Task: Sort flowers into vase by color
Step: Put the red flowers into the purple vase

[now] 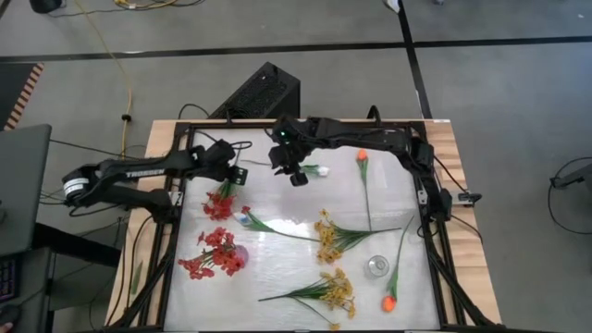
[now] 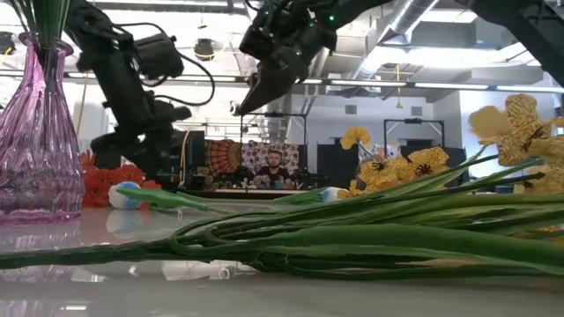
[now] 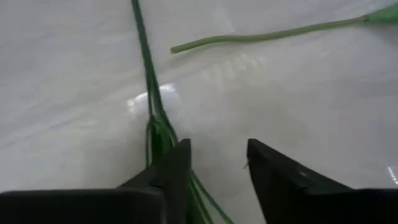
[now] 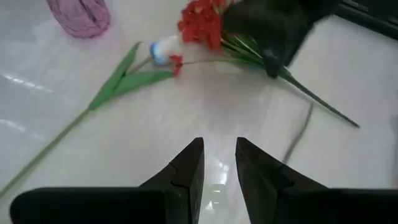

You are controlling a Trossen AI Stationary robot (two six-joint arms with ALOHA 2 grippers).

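Observation:
My left gripper [image 3: 217, 149] stands open low over the table's far left [image 1: 233, 176]. The green stem [image 3: 149, 81] of a red flower runs past the outer side of one finger, and the blossoms [image 1: 219, 203] lie on the table toward the near side. My right gripper [image 4: 219, 146] hangs over the far middle [image 1: 298, 178], its fingers a narrow gap apart with nothing between them. A white bud [image 4: 163, 48] lies on the table to the near left of it. The pink vase [image 1: 239, 254] holds red flowers [image 1: 211, 257]. My left gripper has nothing between its fingers. The red flower's stem [image 3: 163, 140] runs close along the outer side of one finger [image 3: 177, 165] and passes under it. I cannot tell whether they touch. The stem lies flat on the table.
Two yellow sprays [image 1: 330, 237] [image 1: 331, 291] lie at the middle and the near middle. Orange tulips lie far right [image 1: 362, 157] and near right [image 1: 389, 302]. A clear glass vase [image 1: 376, 266] stands near right. Another white bud [image 1: 322, 170] lies beside my right gripper.

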